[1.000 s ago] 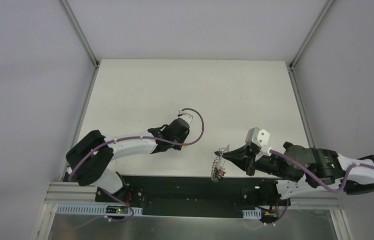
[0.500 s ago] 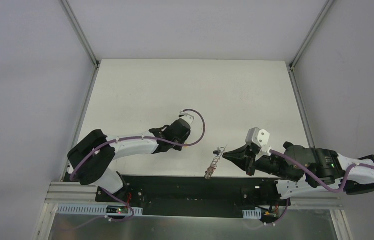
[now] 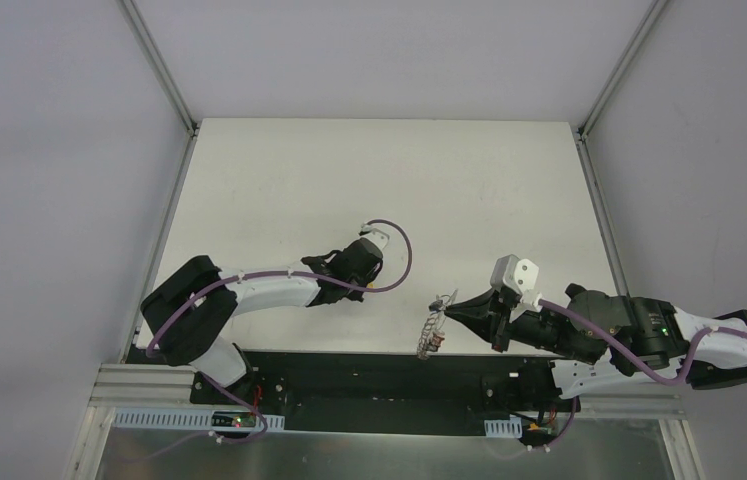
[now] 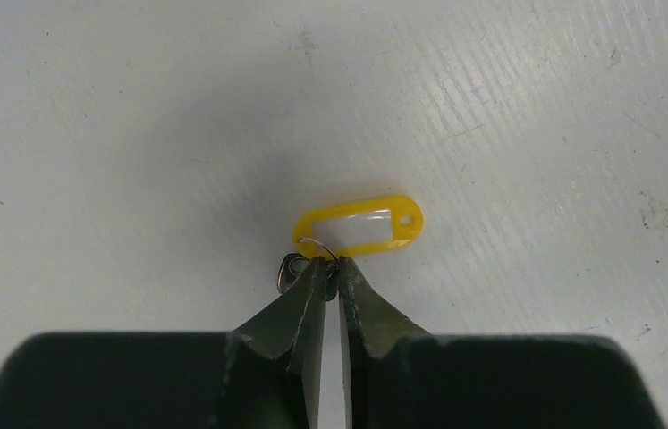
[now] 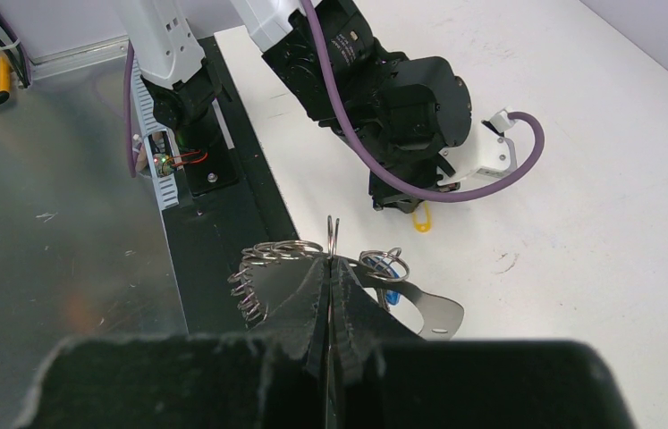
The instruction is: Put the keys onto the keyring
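plain grey walls (image 3: 49, 150), aluminium corner posts (image 3: 159, 70). matte white table (image 3: 399, 180), scuffed, fine scratches. black rail (image 3: 369, 375) along its near edge. right gripper (image 5: 332, 264) fingers pressed together on keyring (image 5: 285, 251), thin silver wire loops, held up near the table's front edge. left gripper (image 4: 330, 268) fingers narrow, tips pinching yellow key (image 4: 361, 228) by its small ring; glossy plastic oval, flat on the table

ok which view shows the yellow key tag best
left wrist: the yellow tag lies flat mid-frame, whole, with the left gripper at its ring end. right wrist shows only a yellow sliver under the left arm; top external, a barely visible speck.
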You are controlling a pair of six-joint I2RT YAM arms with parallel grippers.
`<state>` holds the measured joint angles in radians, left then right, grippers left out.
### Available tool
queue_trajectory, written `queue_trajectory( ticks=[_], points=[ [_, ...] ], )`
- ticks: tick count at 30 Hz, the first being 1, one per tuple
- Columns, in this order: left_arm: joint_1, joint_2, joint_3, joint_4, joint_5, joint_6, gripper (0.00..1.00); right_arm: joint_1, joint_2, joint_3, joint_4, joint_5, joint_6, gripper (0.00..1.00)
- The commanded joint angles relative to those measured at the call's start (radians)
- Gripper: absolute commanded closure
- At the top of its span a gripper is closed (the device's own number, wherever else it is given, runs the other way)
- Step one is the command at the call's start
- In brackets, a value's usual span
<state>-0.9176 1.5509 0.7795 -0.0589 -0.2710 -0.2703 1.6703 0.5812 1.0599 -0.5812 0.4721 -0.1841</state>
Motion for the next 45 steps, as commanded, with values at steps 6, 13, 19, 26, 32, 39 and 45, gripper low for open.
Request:
queue_trajectory(
  ticks=[6, 13, 19, 26, 32, 39, 45],
  points=[
    [-0.012, -0.02, 0.032, -0.015, -0.004, 0.031, 1.0, -0.003, -0.01, 0.003, 0.062, 0.02, 0.01, 1.0],
    [-0.015, -0.157, 0.013, -0.019, 0.038, 0.073, 1.0, -0.003, -0.007, 0.007, 0.06, 0.023, 0.011, 1.0],
    [-0.015, -0.258, -0.002, -0.03, 0.105, 0.096, 1.0, -0.003, 0.0, 0.011, 0.061, 0.015, 0.012, 1.0],
    [-0.017, -0.384, -0.016, -0.041, 0.187, 0.124, 1.0, -0.003, 0.021, 0.024, 0.029, -0.029, 0.002, 1.0],
    [-0.017, -0.507, -0.022, -0.056, 0.337, 0.156, 1.0, -0.003, 0.023, 0.011, 0.012, -0.105, -0.015, 1.0],
    [-0.017, -0.627, -0.009, -0.072, 0.5, 0.16, 1.0, -0.003, 0.04, 0.02, 0.013, -0.216, -0.053, 1.0],
    [-0.017, -0.706, 0.021, -0.106, 0.636, 0.169, 1.0, -0.003, 0.101, 0.039, 0.012, -0.288, -0.107, 1.0]
  ],
)
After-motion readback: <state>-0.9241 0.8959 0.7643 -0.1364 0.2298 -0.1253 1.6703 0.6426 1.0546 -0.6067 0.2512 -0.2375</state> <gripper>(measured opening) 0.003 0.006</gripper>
